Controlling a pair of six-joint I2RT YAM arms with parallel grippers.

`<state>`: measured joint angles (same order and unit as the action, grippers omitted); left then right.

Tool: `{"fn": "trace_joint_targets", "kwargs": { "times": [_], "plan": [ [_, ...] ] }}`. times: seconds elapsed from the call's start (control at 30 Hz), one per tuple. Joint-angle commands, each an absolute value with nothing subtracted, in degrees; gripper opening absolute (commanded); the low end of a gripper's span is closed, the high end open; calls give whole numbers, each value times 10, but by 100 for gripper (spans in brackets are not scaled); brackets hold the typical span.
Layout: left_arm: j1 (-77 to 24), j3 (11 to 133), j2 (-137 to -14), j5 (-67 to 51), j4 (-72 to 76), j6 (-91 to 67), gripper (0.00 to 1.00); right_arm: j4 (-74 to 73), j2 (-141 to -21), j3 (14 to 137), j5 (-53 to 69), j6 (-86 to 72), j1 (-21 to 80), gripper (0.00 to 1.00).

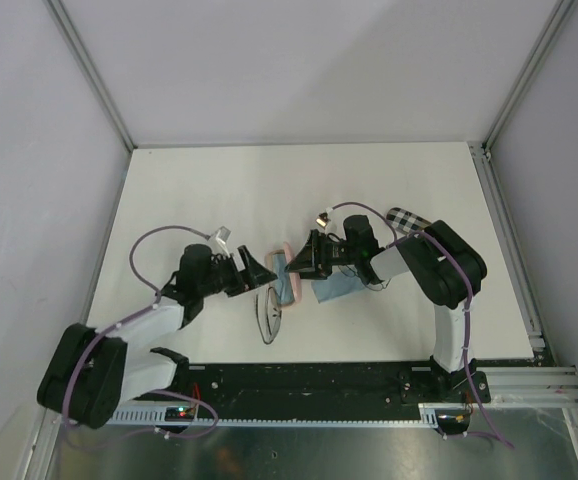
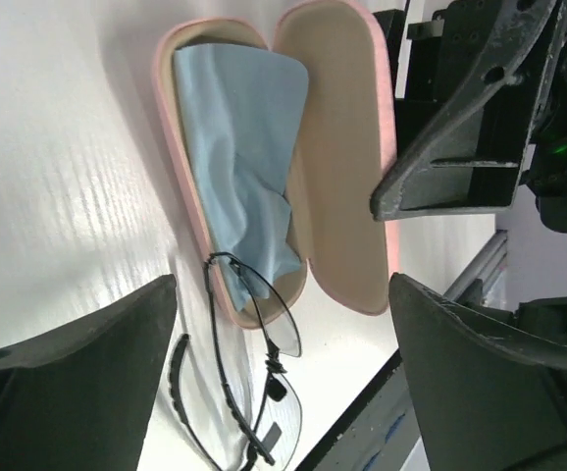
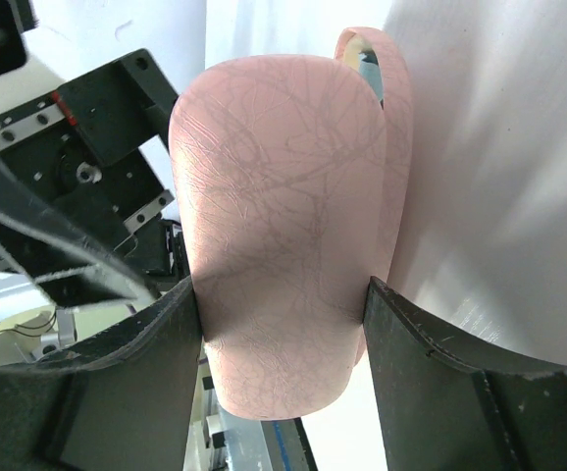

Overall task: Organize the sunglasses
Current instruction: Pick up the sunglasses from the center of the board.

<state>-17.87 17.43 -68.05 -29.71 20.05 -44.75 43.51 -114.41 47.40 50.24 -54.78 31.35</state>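
Filling most of the top view, the white table (image 1: 369, 180) has both arms reaching toward its centre. The right gripper (image 3: 279, 319) is clamped on the lid of an open pink glasses case (image 2: 337, 167), with a finger pressed on each side. The left gripper (image 2: 283, 289) hangs with its fingers wide apart and grips nothing. A light blue cloth (image 2: 244, 147) lies in the case's left half in the left wrist view. The wire-framed sunglasses (image 2: 276, 316) with clear lenses lie low in that frame on the table, one rim overlapping the case's lower edge.
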Motion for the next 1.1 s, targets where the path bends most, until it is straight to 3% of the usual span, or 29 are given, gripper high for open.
{"fn": "trace_joint_targets", "kwargs": {
  "times": [0.0,0.27,0.5,1.07],
  "plan": [
    [-241,222,-623,-155,5,-387,97,446,-1130,485,502,-532,309,48],
    [-399,269,-655,6,-100,-432,99,469,-1139,485,515,-546,309,48],
    [-443,304,-659,100,-168,-453,100,475,-1141,485,523,-548,309,48],
    [-567,291,-645,144,-195,-655,100,513,-1160,485,547,-570,303,47]
  ]
}}
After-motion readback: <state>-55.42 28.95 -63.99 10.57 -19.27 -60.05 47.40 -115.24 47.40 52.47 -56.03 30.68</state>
